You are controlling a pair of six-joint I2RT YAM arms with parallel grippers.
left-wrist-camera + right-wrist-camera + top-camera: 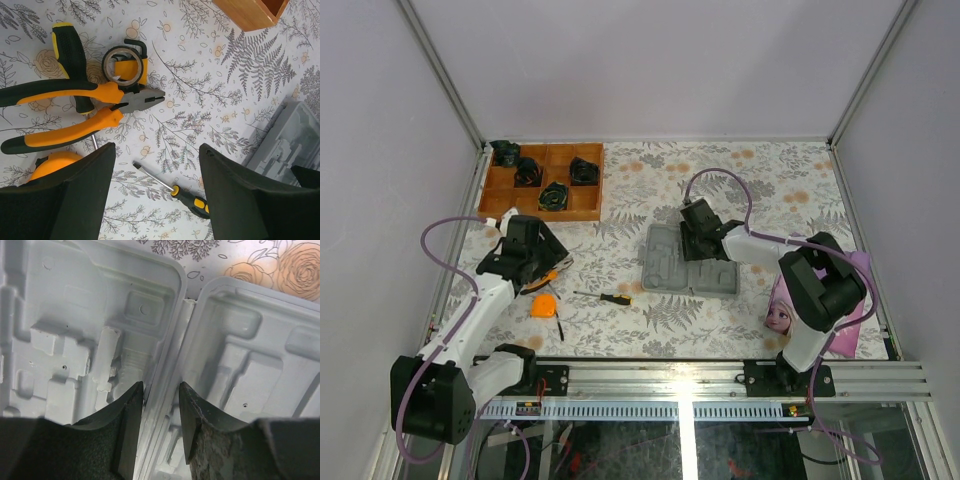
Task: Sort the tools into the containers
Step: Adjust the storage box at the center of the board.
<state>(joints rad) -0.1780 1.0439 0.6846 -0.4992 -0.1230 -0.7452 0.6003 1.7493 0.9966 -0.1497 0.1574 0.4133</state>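
Note:
The grey case (688, 268) lies open on the table, with its moulded recesses (75, 355) facing up. My right gripper (160, 387) is low over it, open only a little, one finger on each side of the hinge ridge (172, 345). My left gripper (156, 150) is open and holds nothing above the cloth. Under it lie the orange-and-black pliers (75, 107), a round orange tape measure (50, 162) and the slim screwdriver (187, 195). From above, the pliers (548, 275), tape measure (544, 305), screwdriver (607, 297) and thin black key (560, 326) lie at the left.
A wooden compartment tray (590, 212) with black items stands at the back left. A second yellow-and-black handle (69, 47) and a round ringed orange tool (125, 65) lie by the pliers. A picture card (778, 312) lies under the right arm.

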